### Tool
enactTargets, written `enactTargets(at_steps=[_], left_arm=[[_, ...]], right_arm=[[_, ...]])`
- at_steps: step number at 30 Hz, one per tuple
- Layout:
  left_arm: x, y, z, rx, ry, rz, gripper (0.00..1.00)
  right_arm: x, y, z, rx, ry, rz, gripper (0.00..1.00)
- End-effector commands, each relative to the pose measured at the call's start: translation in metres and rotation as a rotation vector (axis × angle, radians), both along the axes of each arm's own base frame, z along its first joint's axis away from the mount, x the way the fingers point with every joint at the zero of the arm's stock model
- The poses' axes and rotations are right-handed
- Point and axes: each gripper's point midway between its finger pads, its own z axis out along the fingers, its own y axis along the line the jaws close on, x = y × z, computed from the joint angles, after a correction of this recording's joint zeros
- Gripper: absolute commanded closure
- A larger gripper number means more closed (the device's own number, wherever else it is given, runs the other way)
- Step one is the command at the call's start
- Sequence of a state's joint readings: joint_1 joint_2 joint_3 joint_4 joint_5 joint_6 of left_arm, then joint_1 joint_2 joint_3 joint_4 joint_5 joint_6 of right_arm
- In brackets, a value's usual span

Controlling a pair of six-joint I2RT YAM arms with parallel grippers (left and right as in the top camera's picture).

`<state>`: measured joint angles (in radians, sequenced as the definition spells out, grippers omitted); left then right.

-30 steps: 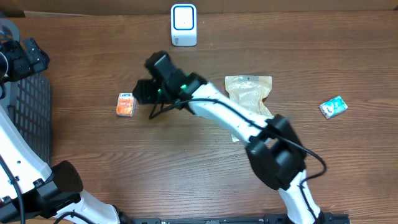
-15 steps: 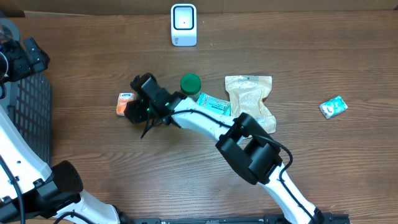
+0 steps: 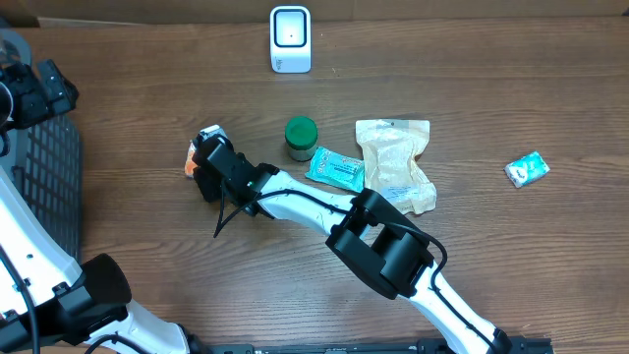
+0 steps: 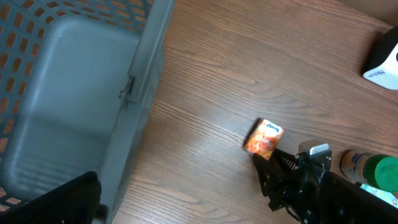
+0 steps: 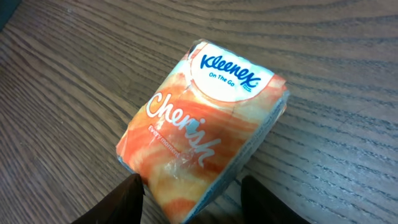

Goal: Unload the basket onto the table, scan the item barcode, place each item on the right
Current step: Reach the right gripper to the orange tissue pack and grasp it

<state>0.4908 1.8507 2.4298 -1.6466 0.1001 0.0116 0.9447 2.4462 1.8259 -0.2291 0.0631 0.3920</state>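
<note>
Where the right tool point(image 5: 196, 205) comes down on the worktop point(image 5: 348, 143), its two fingers point(image 5: 132, 200) stand spread on either side of the near end of the tissue pack point(image 5: 205, 124); the tool is released, not clenched; bare wood shows between the pack and one finger; whether the other finger touches the wrapper cannot be told. The pack lies flat, printed face up, orange with a white brand patch at its far end, set at a slant across the wood grain; from overhead the right tool covers most of it, and only an orange edge shows. Just beyond the right arm stand a green-lidded jar point(image 3: 301, 132), a teal packet point(image 3: 336, 169) and a beige pouch point(image 3: 395, 162), close together. The left tool point(image 3: 44, 93) hangs released over a grey basket point(image 4: 62, 93) at the worktop's left edge, well apart from the pack; farthest back, a white scanner point(image 3: 290, 39) stands upright.
</note>
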Motion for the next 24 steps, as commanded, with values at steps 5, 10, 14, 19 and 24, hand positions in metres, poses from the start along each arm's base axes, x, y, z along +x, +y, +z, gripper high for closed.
enactTargets(at_steps=[5, 10, 14, 19, 24], left_arm=[[-0.002, -0.004, 0.01, 0.022, -0.023, -0.023, 0.01], [-0.002, -0.004, 0.01, 0.022, -0.023, -0.023, 0.0], [-0.002, -0.004, 0.01, 0.022, -0.023, -0.023, 0.0], [-0.002, -0.004, 0.01, 0.022, -0.023, -0.023, 0.01], [-0.002, -0.004, 0.01, 0.022, -0.023, -0.023, 0.01]], right_arm=[[0.01, 0.009, 0.01, 0.031, -0.028, -0.003, 0.61], [0.015, 0.021, 0.037, 0.074, -0.031, 0.018, 0.96], [0.009, 0.018, 0.038, 0.04, 0.005, 0.026, 0.96], [0.007, 0.007, 0.064, 0.011, 0.026, 0.02, 0.96], [-0.007, -0.012, 0.103, -0.028, 0.072, 0.025, 0.96]])
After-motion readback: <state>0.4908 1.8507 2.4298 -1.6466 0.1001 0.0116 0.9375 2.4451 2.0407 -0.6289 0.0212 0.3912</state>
